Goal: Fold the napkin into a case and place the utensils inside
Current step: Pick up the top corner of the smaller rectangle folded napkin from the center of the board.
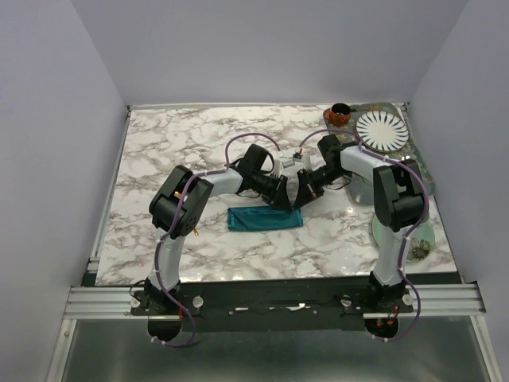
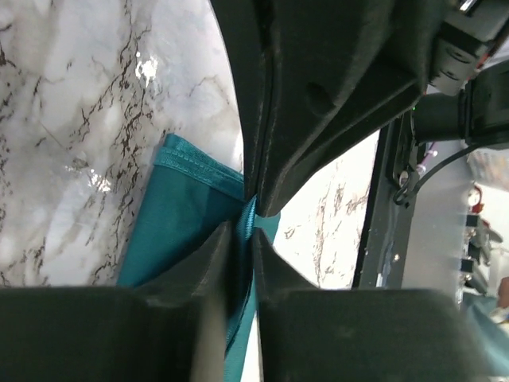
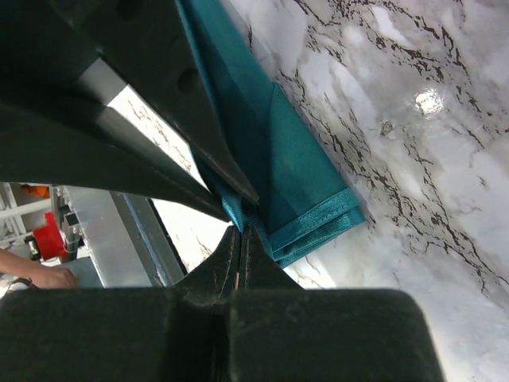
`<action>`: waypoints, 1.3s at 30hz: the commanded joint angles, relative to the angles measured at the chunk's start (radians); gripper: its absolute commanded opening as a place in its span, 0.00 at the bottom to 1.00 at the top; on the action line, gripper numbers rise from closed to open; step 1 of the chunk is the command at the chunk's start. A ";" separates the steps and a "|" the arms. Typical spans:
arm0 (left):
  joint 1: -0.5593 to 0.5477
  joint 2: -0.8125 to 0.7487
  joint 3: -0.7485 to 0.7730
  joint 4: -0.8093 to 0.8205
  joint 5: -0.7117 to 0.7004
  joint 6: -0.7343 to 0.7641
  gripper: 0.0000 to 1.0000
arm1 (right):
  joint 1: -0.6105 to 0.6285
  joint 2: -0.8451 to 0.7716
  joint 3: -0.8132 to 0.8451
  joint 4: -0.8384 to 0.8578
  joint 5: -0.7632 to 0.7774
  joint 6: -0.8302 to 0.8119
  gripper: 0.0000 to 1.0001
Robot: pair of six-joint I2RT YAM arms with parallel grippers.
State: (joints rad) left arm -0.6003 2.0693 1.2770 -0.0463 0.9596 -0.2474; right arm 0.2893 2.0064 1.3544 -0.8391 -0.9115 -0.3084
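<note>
The napkin [image 1: 265, 218] lies mid-table, folded into a narrow teal rectangle, the case. Both grippers meet at its right end. My left gripper [image 1: 288, 202] comes in from the left. In the left wrist view its jaws stand nearly together, and a hemmed edge of the napkin [image 2: 183, 223] fills the slit at the left gripper [image 2: 242, 229]. My right gripper [image 3: 242, 231] is shut, with a corner of the napkin [image 3: 294, 159] pinched at its tips. In the top view the right gripper [image 1: 302, 200] sits beside the left one. The utensils are partly hidden under the left arm.
At the back right stand a white plate with black radial marks [image 1: 380, 130] and a small brown cup [image 1: 339, 114]. A pale green saucer [image 1: 417, 239] lies partly under the right arm. The table's metal rail [image 1: 270, 301] runs along the near edge.
</note>
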 commanded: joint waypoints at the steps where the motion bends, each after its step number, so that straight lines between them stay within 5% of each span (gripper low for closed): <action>1: -0.009 -0.014 -0.022 -0.012 -0.038 -0.015 0.12 | 0.005 -0.020 -0.001 0.003 -0.027 -0.008 0.01; 4: -0.007 -0.026 -0.036 -0.015 -0.058 -0.030 0.00 | 0.005 0.000 0.005 0.014 0.003 0.041 0.09; 17: -0.009 -0.084 -0.103 0.022 -0.147 -0.144 0.00 | 0.005 0.133 0.049 -0.009 0.029 0.192 0.44; 39: 0.017 -0.144 -0.174 -0.122 -0.171 -0.228 0.00 | 0.011 0.161 0.049 0.011 0.143 0.221 0.52</action>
State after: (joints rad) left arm -0.5957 1.9545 1.1297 -0.1047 0.7971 -0.4572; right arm 0.2947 2.1487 1.4120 -0.8654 -0.8875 -0.0704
